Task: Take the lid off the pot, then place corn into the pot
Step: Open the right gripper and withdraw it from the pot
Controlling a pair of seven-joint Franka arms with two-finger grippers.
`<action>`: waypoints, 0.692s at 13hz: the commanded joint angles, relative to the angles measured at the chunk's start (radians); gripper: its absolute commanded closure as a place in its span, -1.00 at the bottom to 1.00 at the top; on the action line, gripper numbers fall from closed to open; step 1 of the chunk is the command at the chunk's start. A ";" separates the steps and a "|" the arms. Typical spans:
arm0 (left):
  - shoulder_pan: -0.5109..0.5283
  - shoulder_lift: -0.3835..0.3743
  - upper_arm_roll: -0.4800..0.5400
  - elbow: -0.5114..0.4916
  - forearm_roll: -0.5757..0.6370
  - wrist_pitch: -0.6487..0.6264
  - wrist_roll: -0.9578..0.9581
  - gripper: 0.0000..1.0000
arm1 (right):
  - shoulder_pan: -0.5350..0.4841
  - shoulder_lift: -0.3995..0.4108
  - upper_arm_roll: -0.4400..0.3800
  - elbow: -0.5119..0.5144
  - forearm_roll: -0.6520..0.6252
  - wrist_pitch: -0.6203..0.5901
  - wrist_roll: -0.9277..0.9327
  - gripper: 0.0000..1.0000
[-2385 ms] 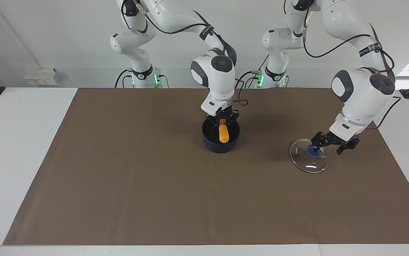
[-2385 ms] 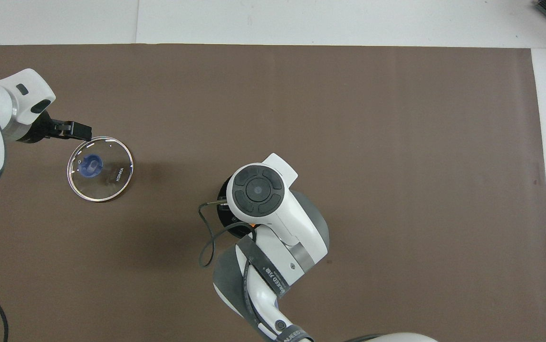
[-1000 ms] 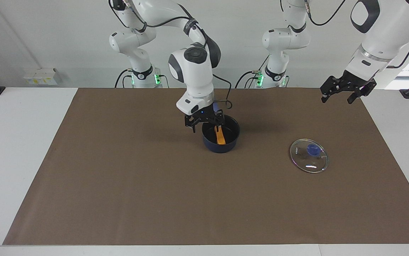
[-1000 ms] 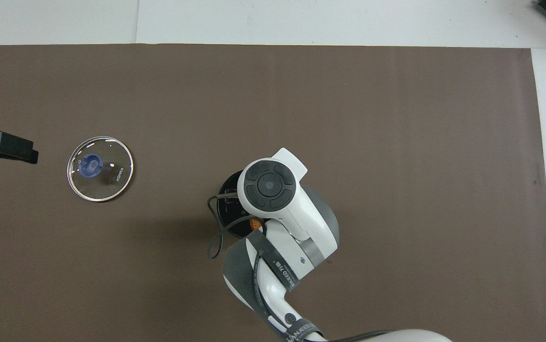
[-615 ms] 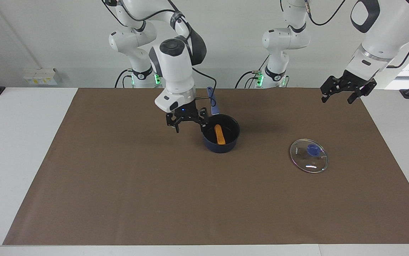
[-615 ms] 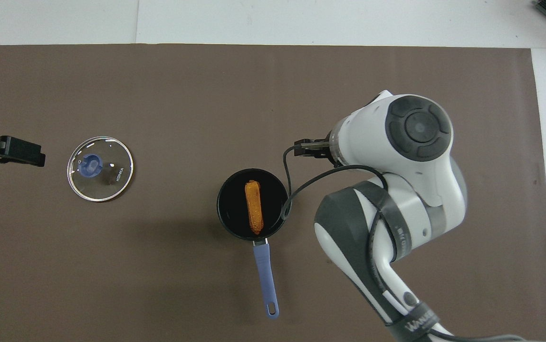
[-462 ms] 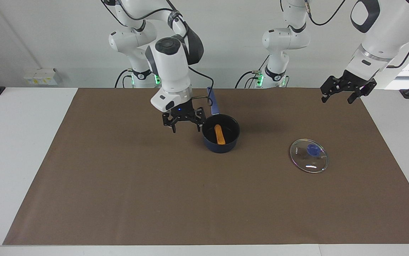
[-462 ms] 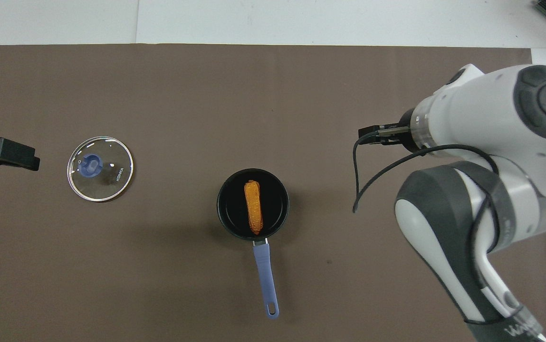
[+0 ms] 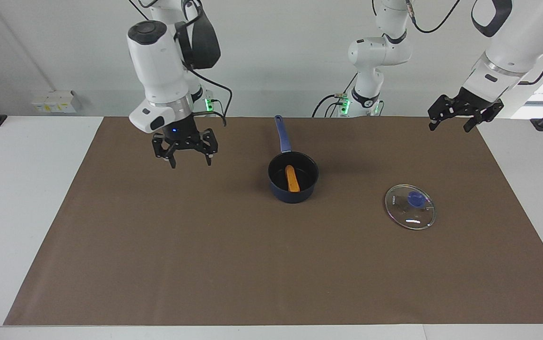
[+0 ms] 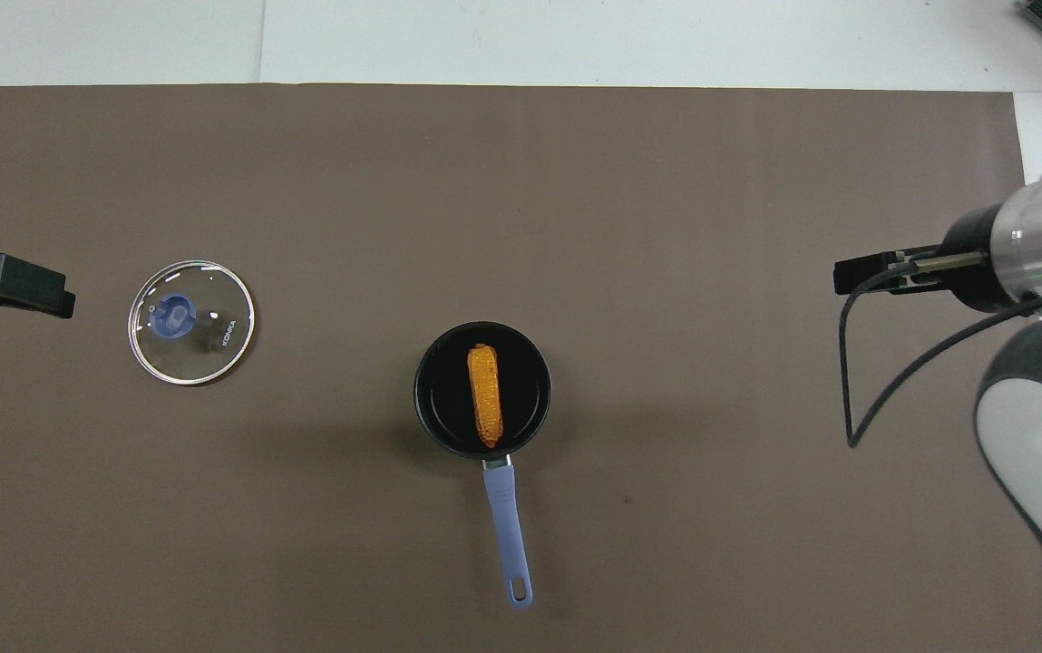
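The dark blue pot (image 9: 291,195) stands uncovered mid-table, its handle pointing toward the robots; it also shows in the overhead view (image 10: 426,399). The corn (image 9: 292,178) lies inside it (image 10: 484,395). The lid (image 9: 412,216) lies flat on the mat toward the left arm's end, knob up (image 10: 203,340). My right gripper (image 9: 190,160) hangs open and empty in the air over the mat toward the right arm's end (image 10: 861,275). My left gripper (image 9: 450,126) is open and empty, raised over the mat's edge at the left arm's end (image 10: 31,288).
A brown mat (image 9: 205,264) covers most of the white table (image 9: 21,189). A black cable loop (image 10: 847,399) hangs from the right wrist. Small white boxes (image 9: 56,101) sit by the wall at the right arm's end.
The right gripper let the corn go into the pot, rose and swung away toward the right arm's end. The left gripper left the lid on the mat and lifted away.
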 commanded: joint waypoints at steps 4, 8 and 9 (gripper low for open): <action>-0.018 0.006 0.011 0.013 0.015 -0.005 -0.004 -1.00 | -0.118 -0.011 0.011 0.137 0.013 -0.195 -0.054 -1.00; -0.016 0.011 0.011 0.025 0.017 -0.033 -0.006 -1.00 | -0.123 -0.041 -0.008 0.109 0.015 -0.235 -0.051 -1.00; -0.016 0.011 0.013 0.024 0.017 -0.037 -0.006 -1.00 | -0.120 -0.046 -0.008 0.108 0.015 -0.275 -0.051 -1.00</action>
